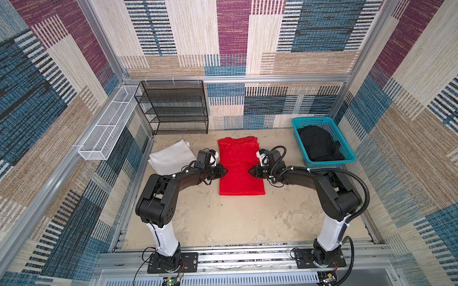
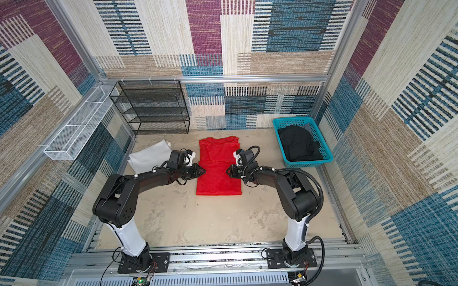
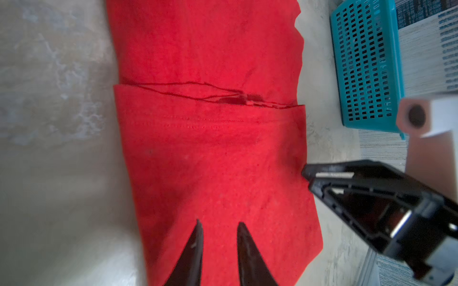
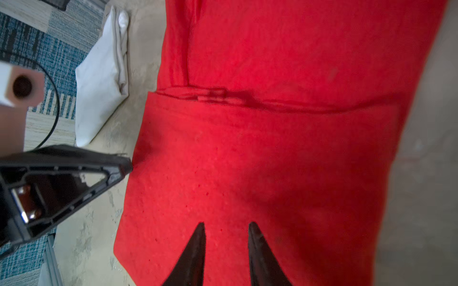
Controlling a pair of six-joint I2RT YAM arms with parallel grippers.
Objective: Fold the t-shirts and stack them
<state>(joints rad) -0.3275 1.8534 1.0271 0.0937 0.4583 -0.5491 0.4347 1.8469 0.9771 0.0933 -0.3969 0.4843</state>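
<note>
Tabletop (image 1: 223, 222): beige; folded red t-shirt (image 1: 241, 178) on it.
Left gripper (image 3: 219, 224): jaws narrowly parted, empty, at shirt's edge.
Right gripper (image 4: 226, 224): likewise, opposite edge.

My feed shows a bright red t-shirt (image 1: 241, 173), plain and unpatterned. The table (image 1: 223, 218) under it is sandy beige, mottled with paler grey blotches. I see a plain white t-shirt (image 1: 169, 156) and a plain black t-shirt (image 1: 319, 144). The basket (image 1: 297, 122) is teal, its walls a grid of small holes. My left tool (image 1: 226, 170) and right tool (image 1: 249, 170) are black. The arms (image 1: 158, 195) are black with white lower sections. The mesh shelf rack (image 1: 173, 106) is black and the wire tray (image 1: 106, 128) white. The walls (image 1: 233, 37) are woven patchwork in blue, maroon, cream and tan blocks, many striped.
</note>
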